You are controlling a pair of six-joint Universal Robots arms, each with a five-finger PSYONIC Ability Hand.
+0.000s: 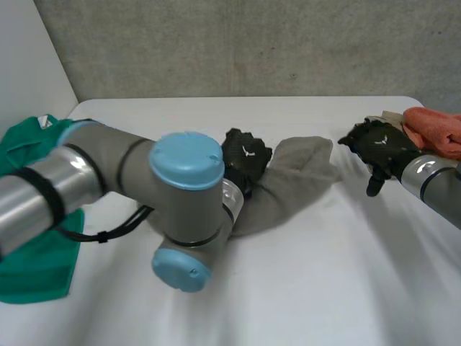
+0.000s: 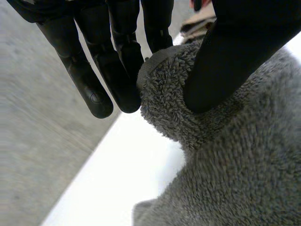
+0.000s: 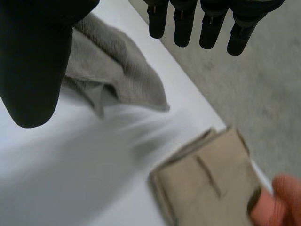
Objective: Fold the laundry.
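Note:
A grey towel (image 1: 299,176) lies bunched at the middle of the white table (image 1: 324,288). My left hand (image 1: 245,160) is at the towel's far edge. In the left wrist view its thumb (image 2: 235,56) presses a fold of the grey towel (image 2: 225,165) against the fingers (image 2: 117,66), so the hand is shut on it. My right hand (image 1: 378,148) hovers to the right of the towel, apart from it. Its fingers (image 3: 202,23) are straight and the thumb (image 3: 33,61) is spread wide, with the grey towel's corner (image 3: 117,66) off to the left of the hand.
A green cloth (image 1: 36,245) lies at the table's left edge under my left arm. A folded beige cloth (image 3: 211,183) sits near the far right corner, with an orange cloth (image 1: 436,130) beside it. The table's far edge runs close behind both hands.

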